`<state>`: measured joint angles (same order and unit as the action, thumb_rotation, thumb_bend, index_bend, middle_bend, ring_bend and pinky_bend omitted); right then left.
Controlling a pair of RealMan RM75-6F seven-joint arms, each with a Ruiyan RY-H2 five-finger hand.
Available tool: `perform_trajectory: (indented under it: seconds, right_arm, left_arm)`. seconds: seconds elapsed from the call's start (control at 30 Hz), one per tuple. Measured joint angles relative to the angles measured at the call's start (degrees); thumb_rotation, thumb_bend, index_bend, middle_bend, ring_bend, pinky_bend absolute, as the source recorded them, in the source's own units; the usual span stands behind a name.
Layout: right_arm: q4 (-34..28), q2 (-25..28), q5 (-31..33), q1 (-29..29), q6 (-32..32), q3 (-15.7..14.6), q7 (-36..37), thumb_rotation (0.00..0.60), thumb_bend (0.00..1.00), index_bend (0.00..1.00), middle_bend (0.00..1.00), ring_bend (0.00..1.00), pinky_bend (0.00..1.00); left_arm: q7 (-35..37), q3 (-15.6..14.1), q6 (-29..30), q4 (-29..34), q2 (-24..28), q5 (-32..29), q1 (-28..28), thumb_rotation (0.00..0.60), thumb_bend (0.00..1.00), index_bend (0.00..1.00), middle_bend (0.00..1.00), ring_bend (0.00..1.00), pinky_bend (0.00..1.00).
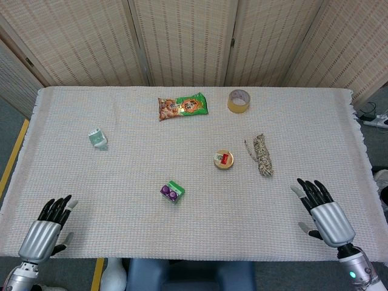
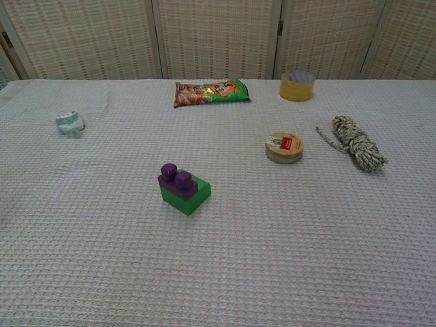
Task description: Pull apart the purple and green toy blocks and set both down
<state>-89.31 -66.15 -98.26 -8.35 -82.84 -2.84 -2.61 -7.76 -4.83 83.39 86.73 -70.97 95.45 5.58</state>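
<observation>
The purple block is stuck onto the green block; the joined pair lies on the white cloth near the table's middle front. My left hand hovers at the front left corner, fingers spread and holding nothing. My right hand hovers at the front right, fingers apart and likewise holding nothing. Both hands are far from the blocks. The chest view shows neither hand.
A snack packet and a tape roll lie at the back. A round tin and a rope bundle sit right of centre. A small white-green object is at left.
</observation>
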Motion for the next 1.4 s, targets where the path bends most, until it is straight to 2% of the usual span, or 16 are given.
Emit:
perform_trajectory:
  seconds: [0.6, 0.83, 0.97, 1.07, 1.17, 1.3, 1.4]
  right_arm:
    - [-0.2, 1.1, -2.8, 1.4, -3.4, -1.2, 1.0, 0.600, 0.27, 0.00, 0.00, 0.00, 0.00]
    - [-0.3, 1.4, -3.3, 1.8, -4.5, -1.2, 1.7, 0.600, 0.27, 0.00, 0.00, 0.00, 0.00]
    - [-0.3, 1.5, -3.6, 1.9, -5.0, -1.2, 2.0, 0.600, 0.27, 0.00, 0.00, 0.00, 0.00]
    - [-0.3, 1.5, -3.8, 1.9, -4.9, -1.2, 2.1, 0.600, 0.27, 0.00, 0.00, 0.00, 0.00]
    - [-0.3, 1.5, -4.0, 1.7, -4.5, -1.3, 2.3, 0.600, 0.27, 0.00, 0.00, 0.00, 0.00]
    - [-0.3, 1.8, -3.8, 1.7, -4.6, -1.2, 3.1, 0.600, 0.27, 0.00, 0.00, 0.00, 0.00]
    - [-0.2, 2.0, -3.5, 1.7, -4.7, -1.1, 3.7, 0.600, 0.27, 0.00, 0.00, 0.00, 0.00]
  left_arm:
    - [-0.9, -1.2, -1.5, -0.1, -0.9, 2.1, 0.9, 0.600, 0.43, 0.00, 0.00, 0.00, 0.00]
    - [-2.2, -1.7, -1.4, 1.2, -1.2, 6.2, 2.4, 0.600, 0.43, 0.02, 0.00, 0.00, 0.00]
    - [-2.1, -1.9, -4.7, 5.2, -0.2, 7.7, 5.1, 0.600, 0.43, 0.09, 0.00, 0.00, 0.00]
    - [-1.9, -1.1, -7.8, 9.3, 0.3, 8.5, 8.5, 0.600, 0.43, 0.21, 0.00, 0.00, 0.00]
    - [0.0, 0.9, -9.5, 11.2, -0.9, 8.7, 11.6, 0.600, 0.43, 0.32, 0.01, 0.00, 0.00]
    - [3.4, 3.3, -12.3, 12.1, -4.0, 7.2, 14.5, 0.600, 0.43, 0.35, 0.01, 0.00, 0.00]
    - [2.0, 5.1, -15.4, 12.9, -5.6, 5.0, 16.7, 0.600, 0.43, 0.35, 0.01, 0.00, 0.00]
